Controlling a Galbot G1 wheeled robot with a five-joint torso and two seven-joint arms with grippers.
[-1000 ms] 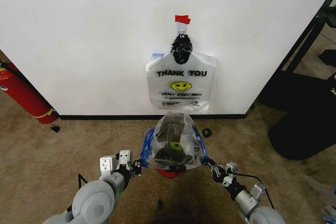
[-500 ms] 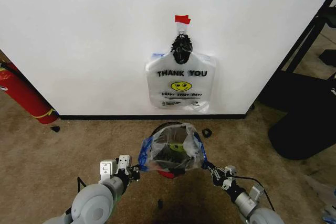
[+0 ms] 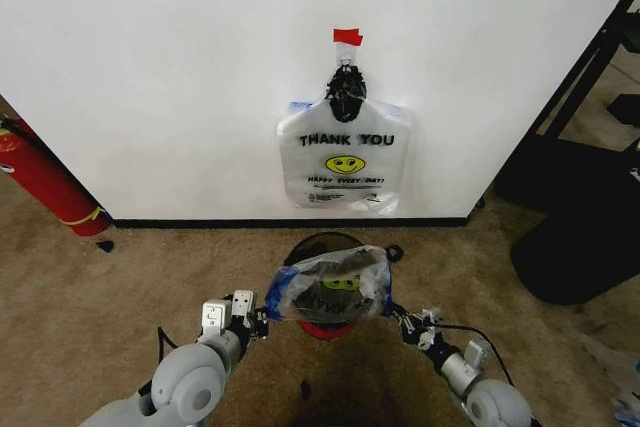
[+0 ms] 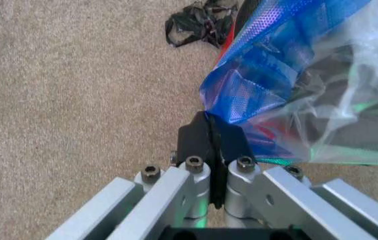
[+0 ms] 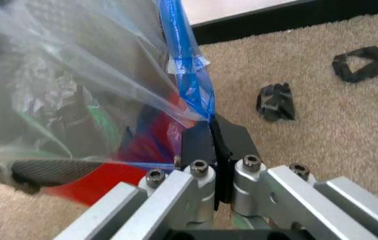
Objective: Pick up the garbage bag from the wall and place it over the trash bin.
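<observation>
Beige carpet (image 3: 120,287) below white wall (image 3: 150,67); garbage bag (image 3: 328,287) (over trash bin (image 3: 322,328)) pinched by both clamped claws, left claw (image 3: 262,322), right claw (image 3: 398,320).

A red fire extinguisher (image 3: 40,182) leans at the far left, its base down on the tan carpet (image 3: 120,277) by the baseboard, a yellow band round its lower end. Just off its foot, a small black scrap (image 3: 104,245) on the floor. A flat bundle of bags (image 3: 345,160) hangs under a black knot (image 3: 345,87), smiley facing out. Over to the right, a big black rounded object (image 3: 580,237) sits on the carpet, a dark frame (image 3: 590,57) slanting up behind it. Another black scrap (image 3: 394,253) lies near the baseboard, and one more bit (image 3: 305,387) nearer in.
</observation>
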